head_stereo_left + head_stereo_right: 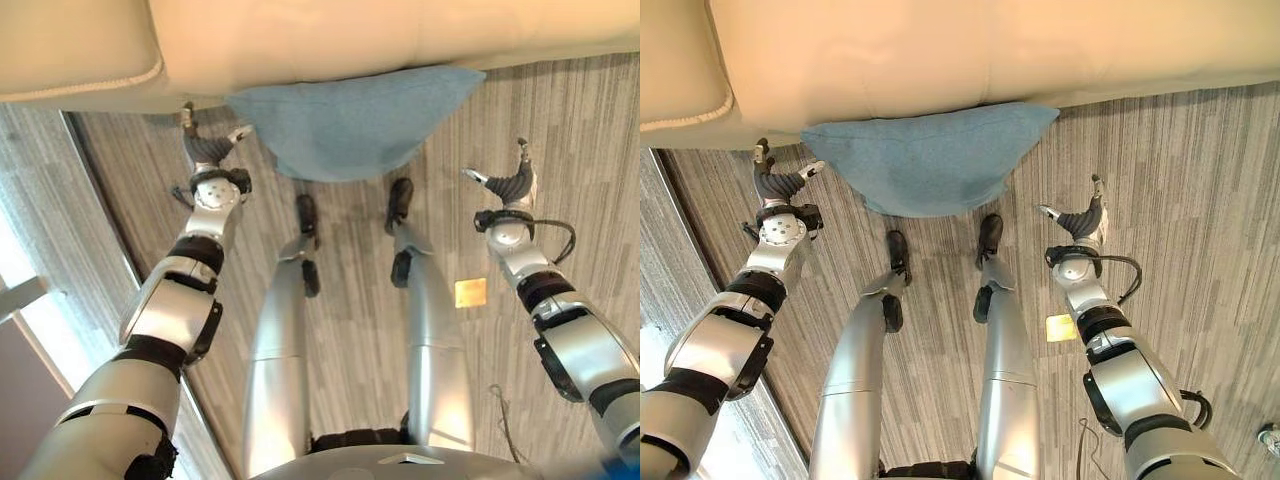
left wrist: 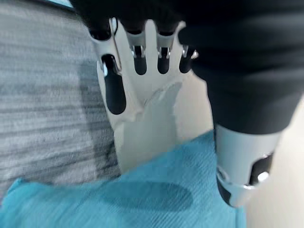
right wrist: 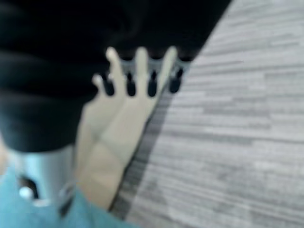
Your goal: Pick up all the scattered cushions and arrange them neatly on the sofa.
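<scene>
At far left I am seeing my left hand [image 1: 210, 148] hanging above the striped floor [image 1: 560, 150], just beside the near-left corner of the blue cushion [image 1: 350, 125]. Its fingers [image 2: 142, 52] are pointing out straight and spread, holding nothing; in the left wrist view the thumb is lying over the cushion's cloth, though I cannot tell whether it is touching.

The cushion is lying on the floor against the front of the cream sofa [image 1: 300, 40]. Its far edge is in view, resting against the sofa's front. The sofa itself is cut off at the top and both sides.

To the right, my right hand [image 1: 1080, 218] is hovering over bare floor, well apart from the cushion's right corner, with its fingers extended and loose, gripping nothing. Near that forearm a small yellow square [image 1: 470, 292] is lying flat on the floor; I cannot make out what it is.
</scene>
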Controlling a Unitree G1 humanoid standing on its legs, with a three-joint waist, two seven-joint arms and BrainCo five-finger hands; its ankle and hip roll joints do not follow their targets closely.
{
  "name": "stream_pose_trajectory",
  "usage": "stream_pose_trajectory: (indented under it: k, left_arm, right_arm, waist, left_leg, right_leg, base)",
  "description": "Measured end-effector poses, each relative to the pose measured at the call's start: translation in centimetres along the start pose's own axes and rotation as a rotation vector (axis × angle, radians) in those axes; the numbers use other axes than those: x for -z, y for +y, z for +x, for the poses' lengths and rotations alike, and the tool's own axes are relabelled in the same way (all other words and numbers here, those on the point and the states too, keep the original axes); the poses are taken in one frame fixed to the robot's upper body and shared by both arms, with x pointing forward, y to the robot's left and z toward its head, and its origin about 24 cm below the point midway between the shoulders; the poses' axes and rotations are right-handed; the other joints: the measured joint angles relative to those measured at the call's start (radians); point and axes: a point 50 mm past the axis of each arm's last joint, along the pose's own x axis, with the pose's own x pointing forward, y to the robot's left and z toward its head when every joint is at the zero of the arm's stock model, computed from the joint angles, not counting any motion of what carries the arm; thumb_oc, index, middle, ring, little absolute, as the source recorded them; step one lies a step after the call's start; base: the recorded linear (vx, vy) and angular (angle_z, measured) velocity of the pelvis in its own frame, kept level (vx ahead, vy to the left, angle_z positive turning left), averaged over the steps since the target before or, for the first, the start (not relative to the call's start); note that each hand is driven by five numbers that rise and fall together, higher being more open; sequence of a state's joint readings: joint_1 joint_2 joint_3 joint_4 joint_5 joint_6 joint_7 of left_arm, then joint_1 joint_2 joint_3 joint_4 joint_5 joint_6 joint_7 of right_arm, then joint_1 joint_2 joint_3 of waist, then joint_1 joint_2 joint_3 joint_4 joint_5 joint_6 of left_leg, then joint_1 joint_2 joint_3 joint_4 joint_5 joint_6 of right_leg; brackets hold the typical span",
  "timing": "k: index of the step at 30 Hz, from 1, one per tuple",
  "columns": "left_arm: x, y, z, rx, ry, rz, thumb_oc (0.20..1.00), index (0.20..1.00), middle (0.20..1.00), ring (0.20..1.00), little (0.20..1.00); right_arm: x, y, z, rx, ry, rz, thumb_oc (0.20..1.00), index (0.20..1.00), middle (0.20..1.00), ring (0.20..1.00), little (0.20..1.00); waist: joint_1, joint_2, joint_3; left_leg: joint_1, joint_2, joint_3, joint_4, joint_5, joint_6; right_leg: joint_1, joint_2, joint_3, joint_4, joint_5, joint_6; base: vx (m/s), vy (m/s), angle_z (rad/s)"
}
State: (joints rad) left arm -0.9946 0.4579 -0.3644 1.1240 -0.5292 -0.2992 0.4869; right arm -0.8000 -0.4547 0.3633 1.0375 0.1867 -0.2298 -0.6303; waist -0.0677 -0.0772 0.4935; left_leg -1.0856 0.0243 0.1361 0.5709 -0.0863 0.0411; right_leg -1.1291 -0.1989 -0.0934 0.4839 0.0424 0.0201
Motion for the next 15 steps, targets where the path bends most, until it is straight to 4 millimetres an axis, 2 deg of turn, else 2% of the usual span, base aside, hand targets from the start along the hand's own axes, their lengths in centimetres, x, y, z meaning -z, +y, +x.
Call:
stream_pose_trajectory:
  k: [2,6,9,15]
  left_arm:
    - [-0.9,-0.5,0.2,0.024,-0.022,-0.006,1.0,1.0,1.0,1.0,1.0]
    - [-3.1,-2.0,0.6,0.083,-0.077,0.003,1.0,1.0,1.0,1.0,1.0]
    - [-4.1,-2.3,0.9,0.099,-0.095,-0.018,1.0,1.0,1.0,1.0,1.0]
    - [-7.0,-3.2,1.3,0.12,-0.168,-0.042,1.0,1.0,1.0,1.0,1.0]
  right_arm:
    - [-0.5,0.0,0.3,0.001,-0.006,0.01,1.0,1.0,1.0,1.0,1.0]
    - [-2.8,0.1,1.3,0.014,-0.06,0.046,1.0,1.0,1.0,1.0,1.0]
    - [-4.1,0.1,1.6,0.022,-0.088,0.076,1.0,1.0,1.0,1.0,1.0]
    - [-7.4,-2.1,3.5,0.087,-0.172,0.128,1.0,1.0,1.0,1.0,1.0]
  waist:
    - [-0.002,-0.006,-0.005]
    - [-0.014,-0.009,-0.006]
    - [-0.023,-0.009,-0.006]
    - [-0.024,-0.009,-0.011]
  left_leg:
    - [-0.03,0.0,-0.001,0.013,0.0,0.0]
    - [-0.108,-0.002,0.004,0.044,-0.001,0.003]
    - [-0.132,-0.001,0.013,0.055,-0.005,0.009]
    - [-0.233,-0.002,0.026,0.075,-0.006,0.012]
  right_leg:
    - [-0.032,-0.002,0.0,0.013,-0.001,0.0]
    - [-0.111,0.0,0.01,0.039,0.004,0.005]
    - [-0.14,0.0,0.023,0.045,0.004,0.006]
    - [-0.246,-0.004,0.038,0.056,0.009,0.009]
  base:
    - [-0.01,-0.001,0.02]
    - [0.0,0.0,0.0]
    - [0.0,-0.02,-0.04]
    - [0.01,-0.029,-0.01]
